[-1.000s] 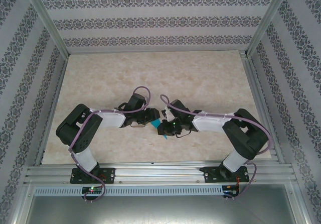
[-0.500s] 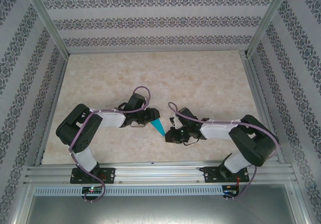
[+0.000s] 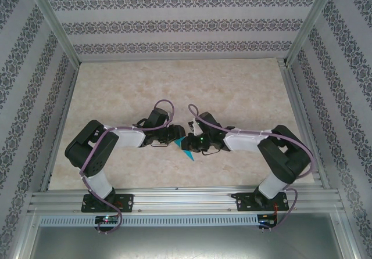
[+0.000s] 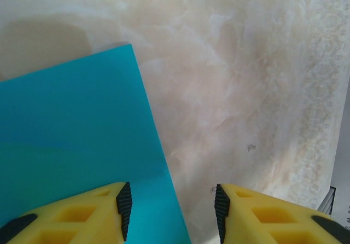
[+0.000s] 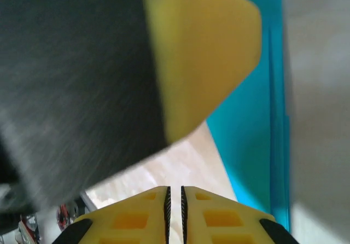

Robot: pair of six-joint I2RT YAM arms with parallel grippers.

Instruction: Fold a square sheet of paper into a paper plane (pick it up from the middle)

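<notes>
Top external view, 9 o'clock to 3 o'clock: left gripper (image 3: 174, 137) near the middle of the counter (image 3: 232, 90), turquoise paper plane (image 3: 181, 142) just at its 3 o'clock, right gripper (image 3: 189, 145) close beyond, over the paper. One blue tip poking out toward 5 o'clock.

Left wrist view: yellow fingers (image 4: 82, 216) spread wide, holding nothing. Paper reaching in from 9 o'clock under the left-hand finger, bare marble toward 3 o'clock.

Right wrist view: fingers (image 5: 219, 222) pinched almost together, hairline gap, nothing seen between. Blurred yellow finger of the left gripper at 12 o'clock, layered paper edges at 3 o'clock.
</notes>
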